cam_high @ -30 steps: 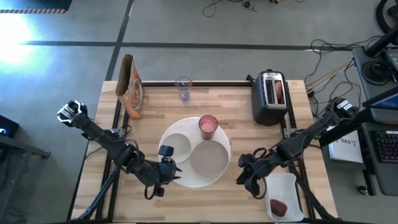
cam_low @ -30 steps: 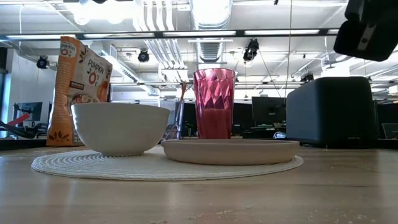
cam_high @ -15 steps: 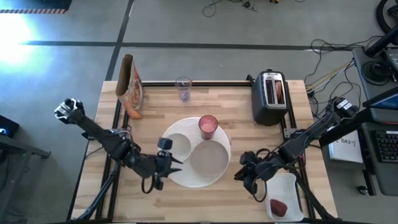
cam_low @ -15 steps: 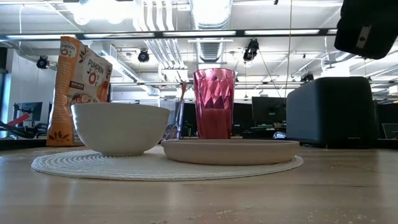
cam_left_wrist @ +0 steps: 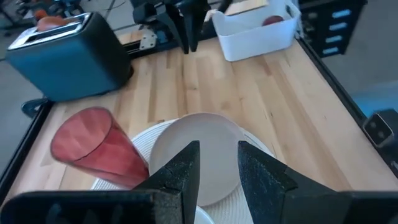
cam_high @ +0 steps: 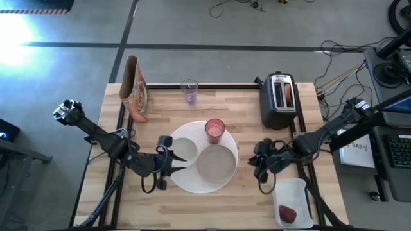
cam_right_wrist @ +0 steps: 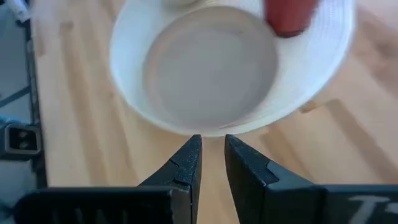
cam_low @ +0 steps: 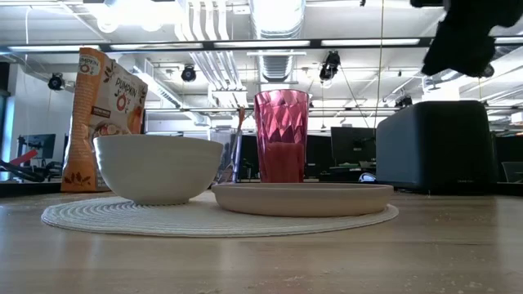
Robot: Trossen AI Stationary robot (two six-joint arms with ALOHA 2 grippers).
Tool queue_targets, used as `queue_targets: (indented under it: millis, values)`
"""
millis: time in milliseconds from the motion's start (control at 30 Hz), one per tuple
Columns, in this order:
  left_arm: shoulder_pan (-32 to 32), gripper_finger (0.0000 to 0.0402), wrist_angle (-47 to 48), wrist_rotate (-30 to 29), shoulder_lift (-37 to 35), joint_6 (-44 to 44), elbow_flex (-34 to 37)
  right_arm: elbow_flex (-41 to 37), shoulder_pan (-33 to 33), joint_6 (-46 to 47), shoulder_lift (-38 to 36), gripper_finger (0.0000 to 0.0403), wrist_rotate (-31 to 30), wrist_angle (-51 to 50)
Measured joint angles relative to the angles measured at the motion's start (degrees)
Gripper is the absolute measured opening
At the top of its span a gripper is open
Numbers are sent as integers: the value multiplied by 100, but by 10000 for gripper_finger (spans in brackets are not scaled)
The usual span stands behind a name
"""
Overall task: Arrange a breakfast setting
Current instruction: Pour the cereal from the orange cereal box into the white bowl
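- A round woven mat (cam_high: 186,183) lies on the middle of the table (cam_high: 225,112), and everything below is placed from it.
- The plate (cam_high: 216,163) sits on the mat's right half, empty.
- The bowl (cam_high: 183,149) sits on the mat's left half, just beside the plate.
- The pink tumbler (cam_high: 215,130) stands upright at the mat's far edge, behind the plate; in the low view it rises behind the plate's left half.
- The left gripper (cam_high: 168,160) hangs at the mat's left edge, just beside the bowl, with its fingers (cam_left_wrist: 186,171) a narrow gap apart and nothing between them.
- The right gripper (cam_high: 262,162) hovers above the table to the right of the mat, clear of the plate, its fingers (cam_right_wrist: 186,165) close together with a slim gap and nothing held.
- The toaster (cam_high: 279,99) stands well right of the mat at the table's far side, with a browned bread piece (cam_high: 288,94) in one slot.
- The white tray (cam_high: 295,204) lies near the table's front right corner, well apart from the mat, and the dark-red fruit (cam_high: 288,213) rests inside it.
- A snack bag (cam_high: 135,88) stands at the far left of the mat.
- A clear glass (cam_high: 189,91) stands beyond the tumbler at the table's far edge.
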State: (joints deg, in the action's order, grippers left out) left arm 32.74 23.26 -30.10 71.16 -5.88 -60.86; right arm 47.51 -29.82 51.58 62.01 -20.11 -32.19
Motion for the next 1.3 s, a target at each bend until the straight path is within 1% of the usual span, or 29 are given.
queue_targets:
  millis: [100,267,567,700,833,900,1000,1300]
  values:
    - [3,91,-4,-90,0,-197,0,0,321,-225,-130,71,83,-78]
    - [3,91,-36,-94,0,-340,0,0,956,-835,-335,107,103,-146]
    - [5,91,-62,-97,0,-557,-2,0,2592,-1521,-718,169,142,-761]
    - [3,91,-61,-101,0,-583,-9,-2,3320,-1512,-756,188,255,-799]
    - [3,91,-58,-101,0,-602,-9,-2,3866,-1510,-764,191,255,-797]
    - [3,91,-52,-101,0,-608,-9,-2,4025,-1530,-764,190,283,-797]
    - [3,91,44,-99,-11,-667,-13,-2,4176,-1546,-782,189,575,-799]
    - [3,91,533,-102,-155,-1034,-13,-2,4174,-1365,-1110,187,1525,-797]
